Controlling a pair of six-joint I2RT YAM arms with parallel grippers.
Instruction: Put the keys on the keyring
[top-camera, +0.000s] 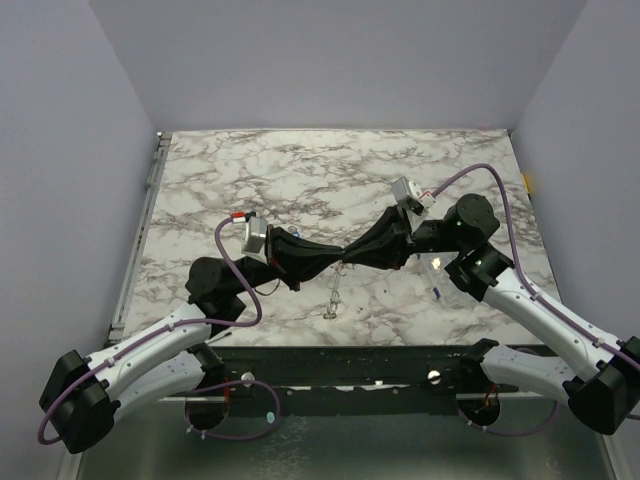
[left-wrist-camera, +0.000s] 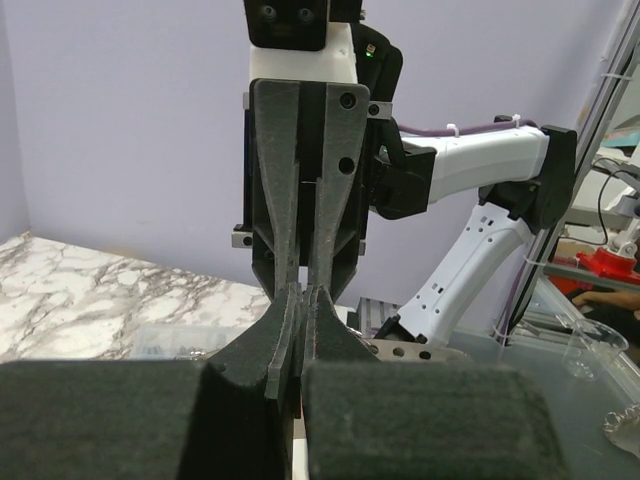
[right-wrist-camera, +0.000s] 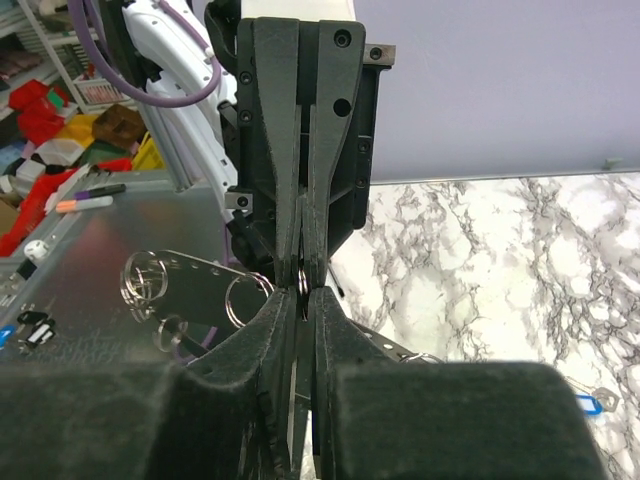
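Both claws meet tip to tip over the middle of the table (top-camera: 300, 170). Left gripper (top-camera: 331, 264) and right gripper (top-camera: 349, 259) are each pinched nearly closed. A thin metal sliver sits betw. them, prob. the keyring (right-wrist-camera: 301, 284), tho wrist views show only a bit of it. Something small dangles or lies just near of the tips; can't tell what. Blue key (right-wrist-camera: 590, 404) lies on the table to the left, behind the left claw.
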